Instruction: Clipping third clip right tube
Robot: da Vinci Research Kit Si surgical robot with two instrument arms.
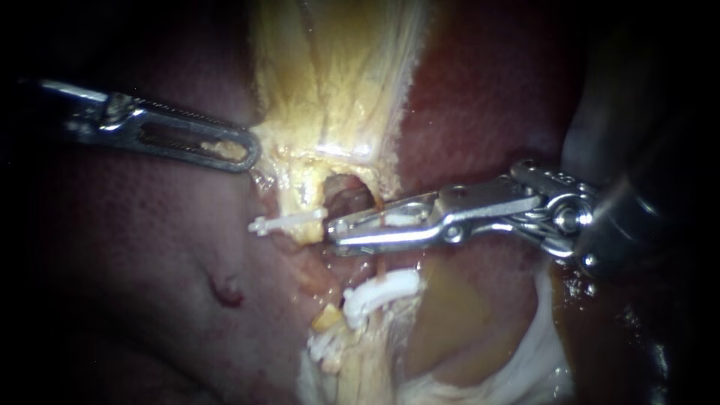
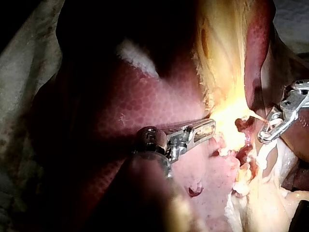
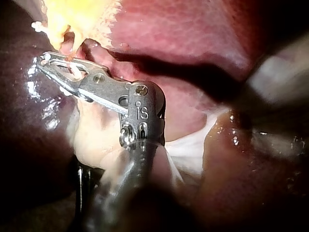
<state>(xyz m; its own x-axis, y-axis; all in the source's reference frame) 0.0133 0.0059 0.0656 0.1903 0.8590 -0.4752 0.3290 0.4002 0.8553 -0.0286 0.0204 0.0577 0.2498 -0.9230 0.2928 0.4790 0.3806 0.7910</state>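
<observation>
endoscope view: left instrument point(image 1: 240, 154), jaws clamped on the edge of the yellow tissue point(image 1: 330, 97), holds it leftward, likely for tension, while right instrument point(image 1: 341, 229), jaws closed on a white clip point(image 1: 397, 220), straddles the thin right tube point(image 1: 381, 264) just far of a seated clip point(image 1: 379, 291).

Liver point(image 1: 135, 300) dark red, finely mottled — tissue point(image 1: 330, 75) pale yellow, streaked; each clip point(image 1: 379, 292) white; left instrument point(image 1: 250, 154) and right instrument point(image 1: 335, 229) silver-grey.

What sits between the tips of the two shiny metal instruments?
In the endoscope view, a small white plastic clip on pale yellow fatty tissue, beside a reddish hole.
</observation>
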